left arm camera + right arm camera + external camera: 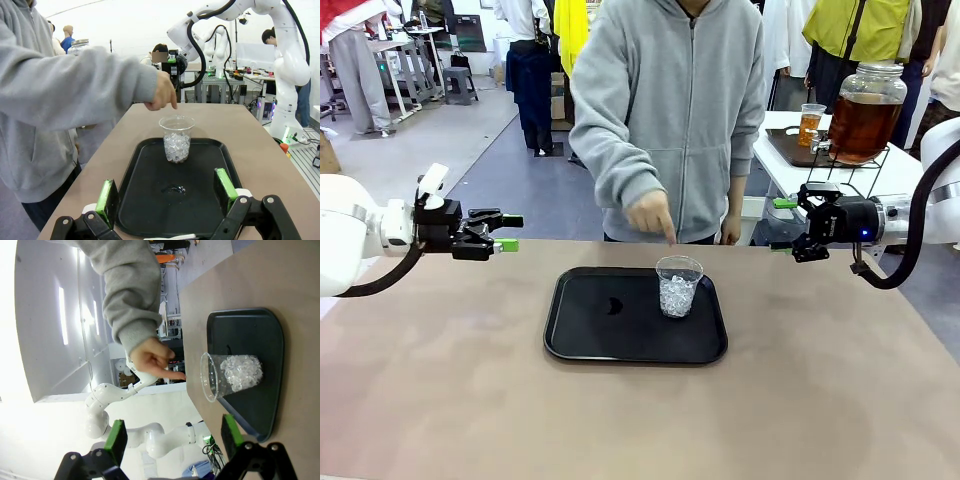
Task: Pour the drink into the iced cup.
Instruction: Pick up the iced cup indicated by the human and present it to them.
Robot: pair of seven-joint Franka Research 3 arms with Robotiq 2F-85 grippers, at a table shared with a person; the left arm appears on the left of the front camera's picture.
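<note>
A black tray lies on a matte tan table, and everything else is placed from it. The iced cup, clear plastic with ice piled in its lower half, stands upright on the tray's far right part; a small shiny mark (a drop or a scuff, too small to tell) sits nearer the tray's middle. Just past the tray's far edge a person in a grey hooded top points a hand downward, index finger aimed at the iced cup.

Left of the tray and above the table, the left gripper hangs with its green pads spread wide and nothing between them. Right of the tray, the right gripper hangs at about the same height, likewise spread and empty.

The drink, amber in a clear cup, stands well beyond the tray's far right corner on a white side table, just beside a large glass jar of similar amber liquid. Beyond the tray's far left, grey floor runs back through a bright room.
</note>
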